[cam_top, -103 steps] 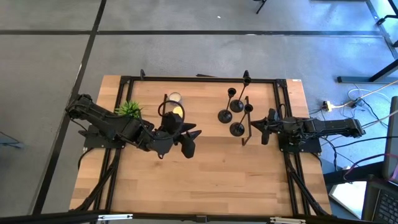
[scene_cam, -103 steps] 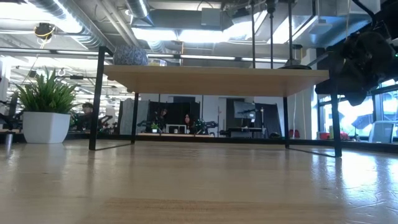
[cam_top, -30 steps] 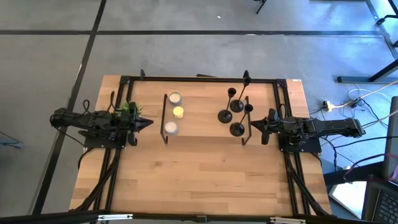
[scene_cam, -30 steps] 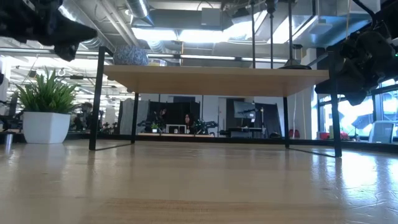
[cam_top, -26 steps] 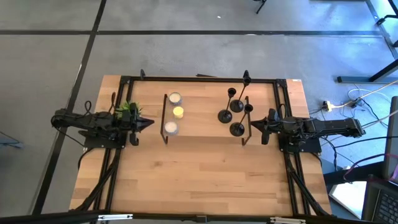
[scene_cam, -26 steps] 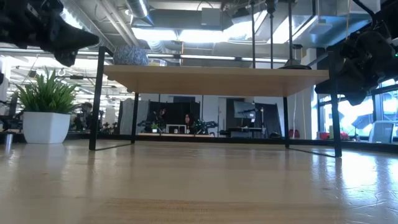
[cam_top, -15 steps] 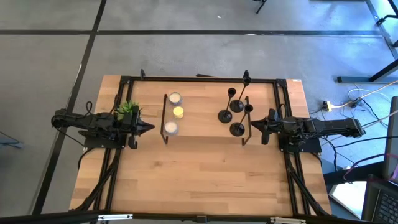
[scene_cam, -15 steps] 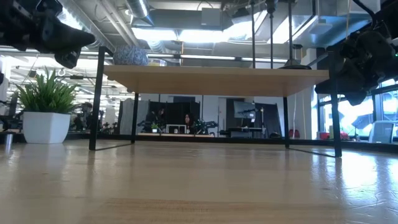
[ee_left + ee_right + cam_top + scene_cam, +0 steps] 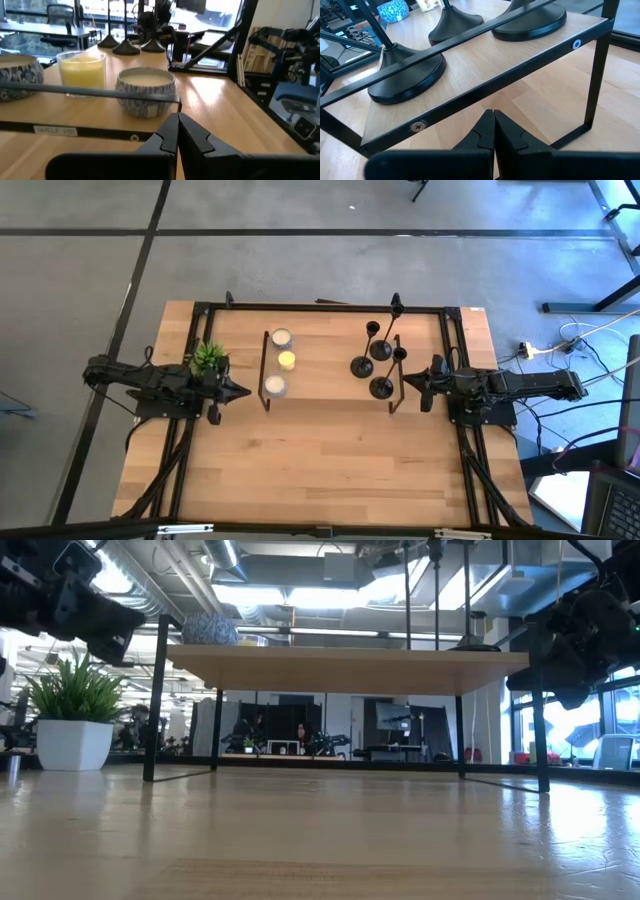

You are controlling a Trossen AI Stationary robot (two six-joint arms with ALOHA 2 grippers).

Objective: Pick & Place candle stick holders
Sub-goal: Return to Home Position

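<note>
All three candle stick holders (image 9: 381,350) stand at the right end of the shelf (image 9: 320,365), and the left claw (image 9: 238,391), closed and empty, has pulled back beyond its left end, mirroring the closed, empty right claw (image 9: 409,383): placing looks finished.

Overhead, low, wrist-mounted; shelf (image 9: 322,366) shared.

Three slim black candle stick holders (image 9: 381,388) stand upright on the shelf (image 9: 320,370) — bases close together.
</note>
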